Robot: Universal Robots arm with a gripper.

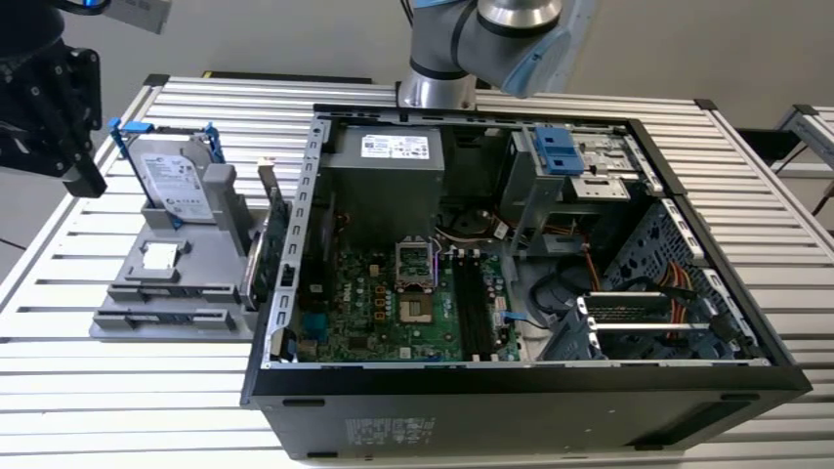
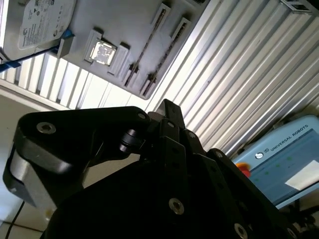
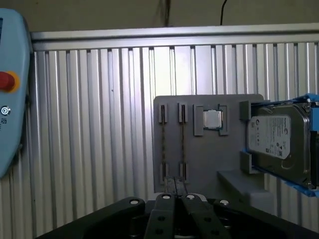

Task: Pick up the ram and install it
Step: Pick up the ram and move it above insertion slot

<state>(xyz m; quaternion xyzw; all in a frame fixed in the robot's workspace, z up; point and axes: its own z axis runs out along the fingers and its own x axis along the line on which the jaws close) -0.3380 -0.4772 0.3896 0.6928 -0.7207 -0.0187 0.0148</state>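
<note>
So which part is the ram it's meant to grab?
Find the flat grey tray on the ribbed metal table beside the open computer case. On it, past the silver hard drive with blue rails and the small square silver chip, the ram is two thin dark sticks standing on edge in parallel slots. Its neighbours are boxy; these look like slim lines.

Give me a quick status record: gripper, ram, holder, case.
gripper: shut, empty, touching nothing, off the holder
ram: two thin sticks on edge, side by side in the holder's slots; not yet picked up
holder: grey plate on the slatted table; also carries a chip and a hard drive
case: open, on the exterior view's right of the holder
</note>
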